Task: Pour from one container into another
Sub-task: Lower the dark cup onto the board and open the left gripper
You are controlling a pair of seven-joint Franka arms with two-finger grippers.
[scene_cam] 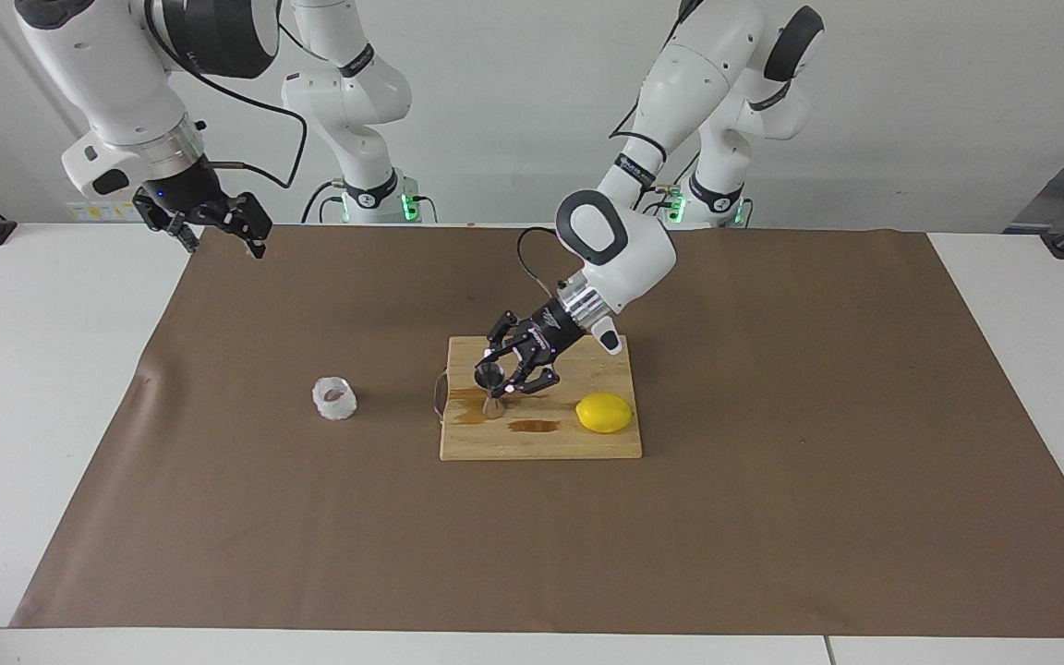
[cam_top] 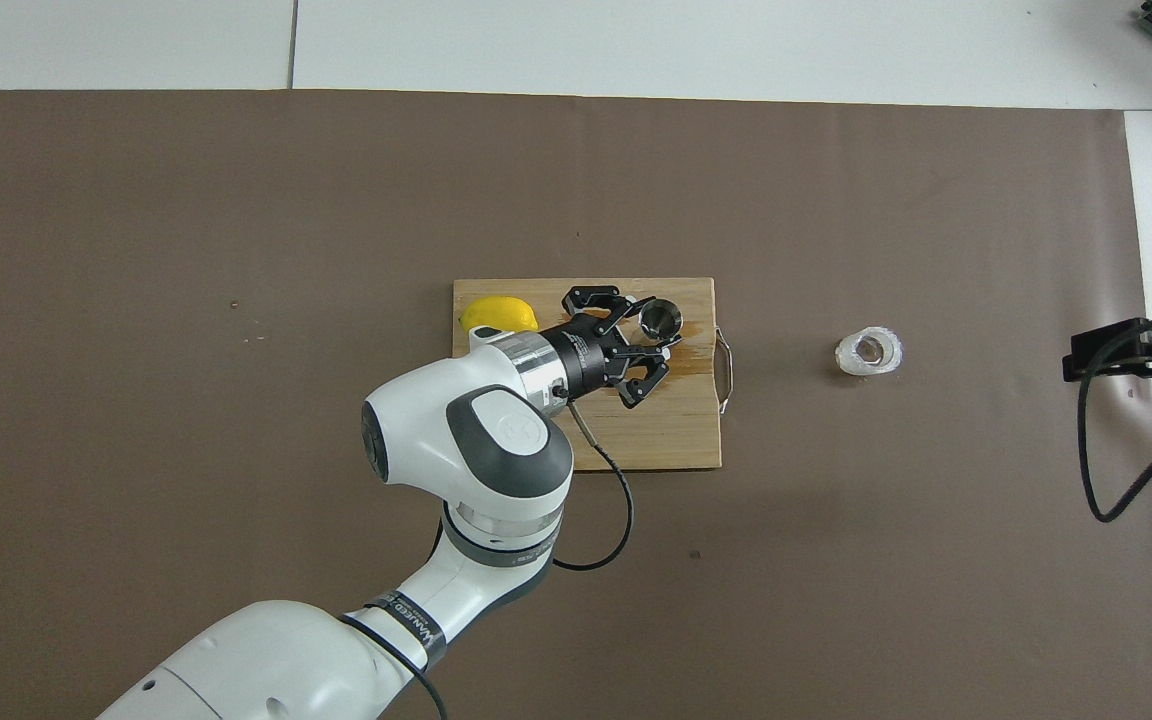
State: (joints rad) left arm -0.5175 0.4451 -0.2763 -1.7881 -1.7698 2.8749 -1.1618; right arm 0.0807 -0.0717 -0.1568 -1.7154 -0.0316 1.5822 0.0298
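The steel hourglass jigger [scene_cam: 491, 390] stands upright on the wooden cutting board [scene_cam: 541, 445]; it also shows in the overhead view [cam_top: 660, 318]. My left gripper [scene_cam: 499, 373] is low over the board, tilted, closed on the jigger, with its fingertips at either side of it. The whitish crinkled cup [scene_cam: 334, 398] stands upright on the brown mat beside the board, toward the right arm's end [cam_top: 868, 352]. My right gripper [scene_cam: 216, 222] waits high over the mat's edge at the right arm's end, open and empty [cam_top: 1126, 350].
A lemon [scene_cam: 604, 413] lies on the board toward the left arm's end [cam_top: 499, 314]. Dark wet stains [scene_cam: 532, 426] mark the board beside the jigger. The board has a metal handle [cam_top: 726, 372] facing the cup.
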